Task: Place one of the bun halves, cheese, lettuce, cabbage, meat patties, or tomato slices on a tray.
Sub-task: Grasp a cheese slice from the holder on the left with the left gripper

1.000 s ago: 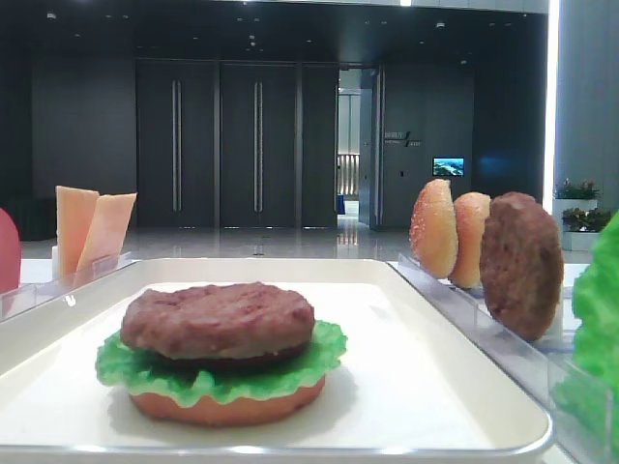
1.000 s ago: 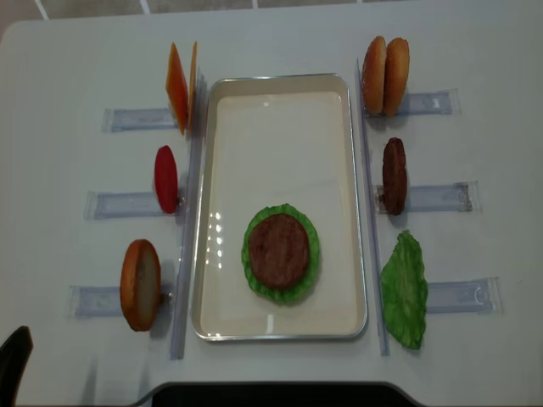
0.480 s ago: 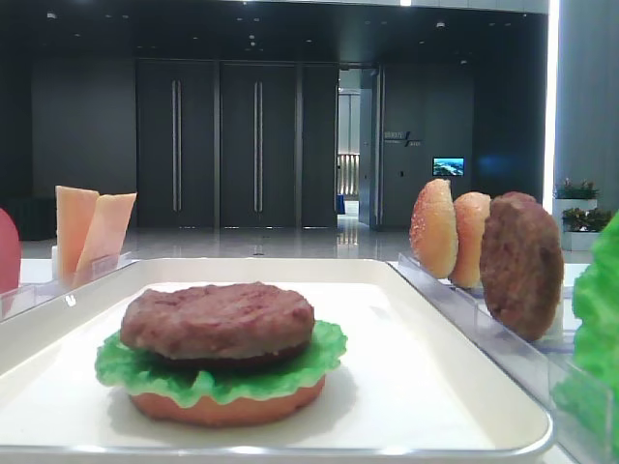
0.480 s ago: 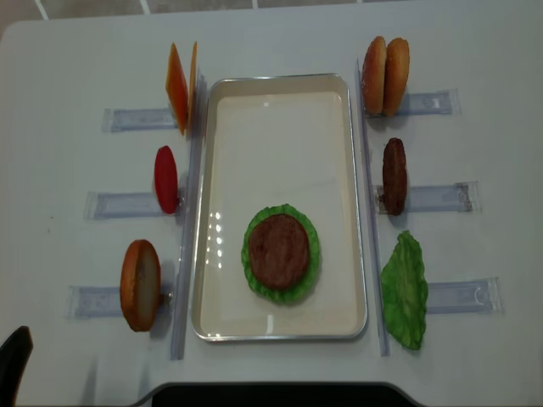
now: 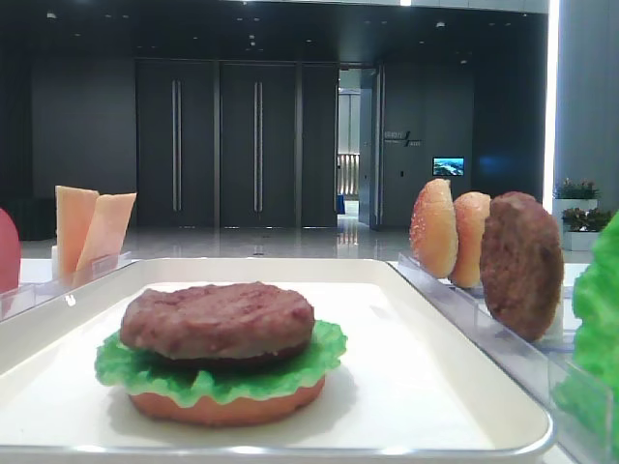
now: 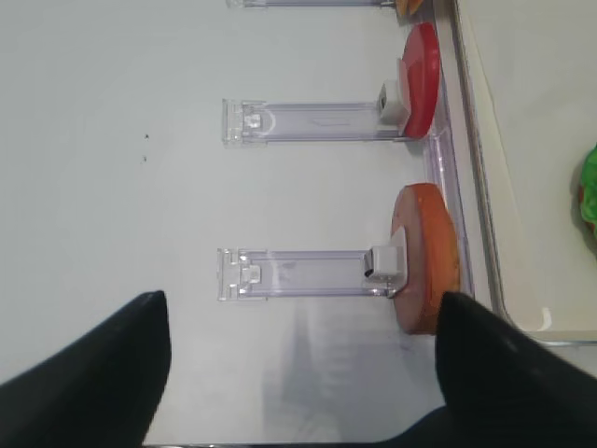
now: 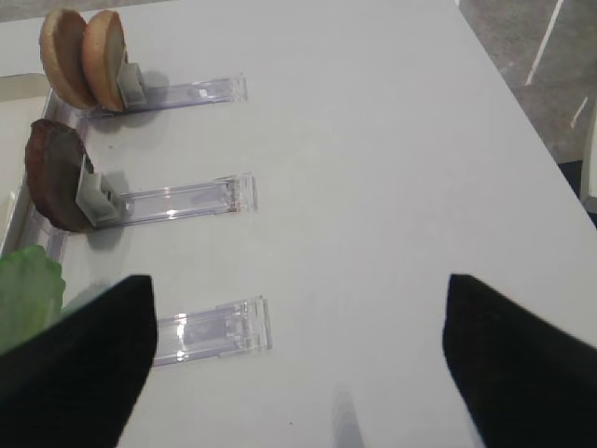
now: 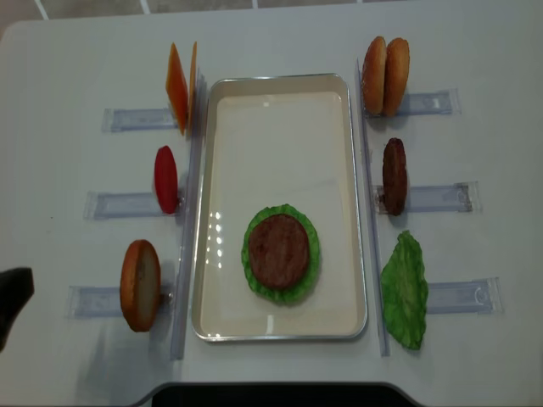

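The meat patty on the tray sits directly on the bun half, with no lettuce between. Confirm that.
Wrong. In the low exterior view the meat patty lies on lettuce, which covers the bun half on the tray.

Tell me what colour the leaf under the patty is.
Bright green: the lettuce shows best in the low exterior view.

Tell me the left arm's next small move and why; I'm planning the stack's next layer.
Probably forward toward the cheese: the stack on the tray ends at a patty, and the open left tool hangs empty near the bun half.
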### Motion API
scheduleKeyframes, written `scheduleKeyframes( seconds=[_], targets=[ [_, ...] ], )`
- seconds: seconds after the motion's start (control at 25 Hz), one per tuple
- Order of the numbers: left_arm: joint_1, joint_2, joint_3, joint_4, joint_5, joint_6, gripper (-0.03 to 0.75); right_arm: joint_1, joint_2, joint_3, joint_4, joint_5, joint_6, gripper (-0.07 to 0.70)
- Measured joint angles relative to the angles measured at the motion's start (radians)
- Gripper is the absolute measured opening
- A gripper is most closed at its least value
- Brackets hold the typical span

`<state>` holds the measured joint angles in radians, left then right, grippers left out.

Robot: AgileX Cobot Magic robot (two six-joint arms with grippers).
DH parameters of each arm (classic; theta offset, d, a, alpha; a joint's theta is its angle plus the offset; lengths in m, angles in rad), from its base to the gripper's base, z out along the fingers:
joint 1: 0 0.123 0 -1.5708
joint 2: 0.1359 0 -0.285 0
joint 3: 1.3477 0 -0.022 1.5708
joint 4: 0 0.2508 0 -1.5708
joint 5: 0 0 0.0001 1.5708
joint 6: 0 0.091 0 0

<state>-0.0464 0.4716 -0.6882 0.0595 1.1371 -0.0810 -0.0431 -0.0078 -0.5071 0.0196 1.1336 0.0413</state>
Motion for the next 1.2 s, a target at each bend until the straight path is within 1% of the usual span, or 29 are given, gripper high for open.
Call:
scheduleKeyframes(
  seconds=[0.36,0.6,0.92,1.04,1.2],
  targets=[
    [0.0,0.479,-0.286,0.0,0.033,-0.003,0.692,0.0,0.0,0.0,0.0,0.0,0.0,0.591],
    [0.0,0.759,-0.497,0.0,0.087,-0.003,0.692,0.0,0.0,0.0,0.0,0.0,0.0,0.591],
    [0.0,1.078,-0.796,-0.003,0.096,-0.007,0.692,0.0,0.0,0.0,0.0,0.0,0.0,0.591],
    [0.0,1.17,-0.886,-0.006,0.096,-0.007,0.692,0.0,0.0,0.0,0.0,0.0,0.0,0.591],
    [0.0,1.276,-0.974,-0.006,0.096,-0.007,0.692,0.0,0.0,0.0,0.0,0.0,0.0,0.587]
  ],
)
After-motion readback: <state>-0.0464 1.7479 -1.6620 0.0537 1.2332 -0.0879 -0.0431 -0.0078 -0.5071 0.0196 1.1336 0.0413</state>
